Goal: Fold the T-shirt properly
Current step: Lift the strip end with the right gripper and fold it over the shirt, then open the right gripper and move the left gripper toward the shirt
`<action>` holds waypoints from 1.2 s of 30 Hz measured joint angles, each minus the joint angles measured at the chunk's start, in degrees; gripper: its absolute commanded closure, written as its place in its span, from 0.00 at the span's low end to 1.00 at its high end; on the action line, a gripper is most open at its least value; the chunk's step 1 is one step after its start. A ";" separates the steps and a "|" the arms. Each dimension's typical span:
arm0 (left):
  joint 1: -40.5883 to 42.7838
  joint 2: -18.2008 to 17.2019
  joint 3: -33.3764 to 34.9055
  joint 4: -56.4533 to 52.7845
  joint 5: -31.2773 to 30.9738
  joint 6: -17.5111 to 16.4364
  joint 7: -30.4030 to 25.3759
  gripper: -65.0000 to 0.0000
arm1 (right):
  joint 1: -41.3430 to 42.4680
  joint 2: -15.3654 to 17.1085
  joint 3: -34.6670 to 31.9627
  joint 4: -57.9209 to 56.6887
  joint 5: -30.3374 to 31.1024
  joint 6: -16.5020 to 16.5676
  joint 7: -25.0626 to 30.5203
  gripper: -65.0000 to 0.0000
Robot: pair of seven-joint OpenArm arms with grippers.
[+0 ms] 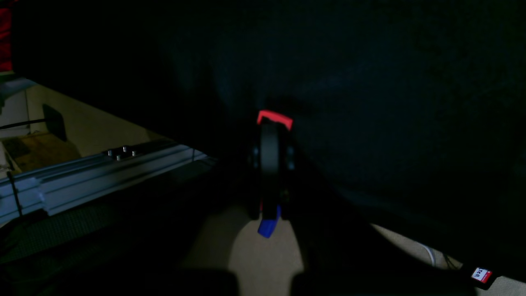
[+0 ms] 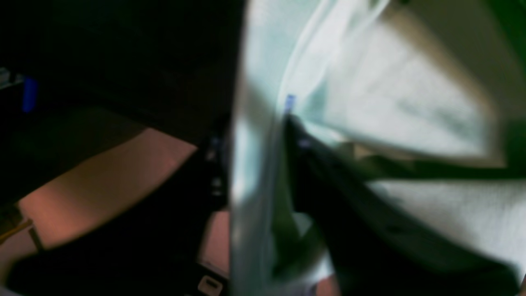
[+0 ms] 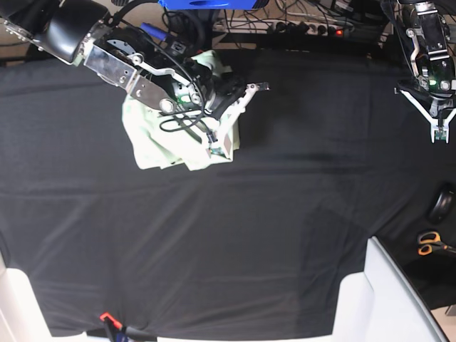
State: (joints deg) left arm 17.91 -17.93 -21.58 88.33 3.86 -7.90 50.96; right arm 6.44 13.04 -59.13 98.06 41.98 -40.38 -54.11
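Note:
The pale mint-green T-shirt (image 3: 151, 139) lies bunched on the black cloth at the back left of the base view. My right gripper (image 3: 221, 148) is at the heap's right edge, pointing down into it. In the blurred right wrist view a fold of the T-shirt (image 2: 411, 102) hangs between the parted fingers of that gripper (image 2: 254, 123), so it stands open. My left gripper (image 3: 440, 135) hangs shut and empty above the black cloth at the far right, away from the shirt. In the left wrist view its jaws (image 1: 274, 123) are pressed together with nothing between them.
Black cloth (image 3: 235, 235) covers the table. Orange-handled scissors (image 3: 427, 244) and a black round object (image 3: 443, 203) lie at the right edge. A white panel (image 3: 388, 292) stands at the front right. Cables and a power strip (image 3: 313, 28) run along the back. An aluminium rail (image 1: 102, 172) borders the table.

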 measured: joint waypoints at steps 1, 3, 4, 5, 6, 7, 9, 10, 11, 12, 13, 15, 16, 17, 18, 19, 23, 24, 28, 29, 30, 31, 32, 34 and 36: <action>-0.02 0.00 0.00 0.02 0.00 -0.02 -0.02 1.00 | 0.02 0.02 0.00 1.38 0.00 -0.02 -0.04 0.56; -0.02 0.02 0.00 0.00 0.00 -0.02 0.00 1.00 | 0.02 -0.13 0.00 4.35 0.22 0.09 0.02 0.46; -0.11 0.02 0.00 0.00 0.00 -0.02 0.00 1.00 | 0.04 -0.22 0.00 5.64 0.50 0.15 0.00 0.46; -0.13 0.02 0.00 0.00 0.00 0.00 -0.02 1.00 | 0.04 -0.28 0.02 6.80 0.26 0.13 0.04 0.46; -0.20 0.02 0.00 0.00 -0.02 0.00 -0.02 1.00 | 0.04 -0.42 0.04 7.58 0.26 0.22 -0.04 0.46; -0.28 0.09 0.00 0.00 -0.04 0.00 0.00 1.00 | 0.04 -0.59 0.26 8.07 0.31 0.20 -0.02 0.46; -0.31 0.44 0.00 0.00 0.00 0.00 -0.02 1.00 | 0.22 -0.59 0.28 8.83 0.35 0.22 -0.02 0.46; -0.26 0.63 0.00 0.00 -0.04 -0.02 0.00 1.00 | 0.39 -0.57 0.28 9.16 0.26 0.20 -0.02 0.46; -0.24 0.76 0.00 0.00 -0.04 -0.02 0.00 1.00 | 0.39 -0.57 1.18 9.25 0.55 0.24 -0.24 0.46; -0.24 0.83 0.00 0.00 -0.02 0.00 -0.02 1.00 | 0.11 0.13 2.71 9.75 0.81 0.37 -0.24 0.46; -0.26 0.83 -0.02 0.00 -0.22 0.00 0.00 1.00 | -0.83 1.22 5.09 10.69 0.90 0.66 0.04 0.49; -0.26 1.27 -0.09 0.42 -0.22 0.00 -0.02 1.00 | -2.99 3.39 11.21 12.26 -0.20 0.15 0.22 0.71; -0.22 1.66 -0.09 1.03 -0.28 0.00 0.24 1.00 | -3.89 4.09 14.51 12.63 -0.04 0.07 0.31 0.85; -0.11 2.29 -0.11 1.90 -0.44 0.04 0.20 1.00 | -4.85 4.46 17.62 12.85 0.31 0.00 0.07 0.98; -0.15 2.95 -0.09 2.84 -0.66 0.00 0.20 1.00 | -5.62 4.92 20.44 12.85 -0.15 0.04 0.39 1.00; -0.13 3.67 -0.04 3.98 -0.85 0.00 0.20 1.00 | -6.38 5.18 23.50 12.83 -0.13 -0.02 0.44 1.00; -0.61 6.69 2.40 9.51 0.20 0.28 0.66 1.00 | -9.79 5.66 30.80 12.85 -0.22 0.00 0.48 1.00; -1.14 7.13 4.59 10.45 -0.02 0.26 0.59 1.00 | -10.49 5.81 31.23 12.83 -0.11 0.00 0.42 1.00; -2.56 8.13 15.58 11.78 -0.66 0.02 0.39 0.97 | -11.06 5.81 31.28 12.83 0.07 0.20 0.28 1.00; -2.95 8.94 17.75 11.78 -1.03 -0.15 0.48 0.91 | -11.28 5.84 31.54 12.83 0.09 0.22 0.31 1.00; -3.54 10.12 19.32 11.65 -1.38 -0.37 1.99 0.81 | -11.54 5.90 31.74 12.83 0.07 0.24 0.35 1.00; -4.33 11.34 19.87 11.54 -3.26 -2.12 4.96 0.69 | -11.87 6.10 31.80 12.83 0.07 0.20 0.31 1.00; -4.96 12.15 19.80 11.54 -6.73 -4.81 7.74 0.59 | -12.09 6.67 31.80 12.83 0.11 0.22 0.24 1.00; -6.01 12.44 19.69 11.58 -14.03 -9.51 11.63 0.42 | -12.46 8.22 32.11 12.83 0.24 0.22 0.09 0.99; -6.62 12.02 19.43 11.58 -19.50 -10.14 13.07 0.31 | -12.68 9.03 32.28 12.83 -0.20 0.20 0.55 0.99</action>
State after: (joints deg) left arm 11.29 -5.91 -2.15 99.92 -15.64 -18.04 64.03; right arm -6.24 22.06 -26.85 110.89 41.78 -40.18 -53.56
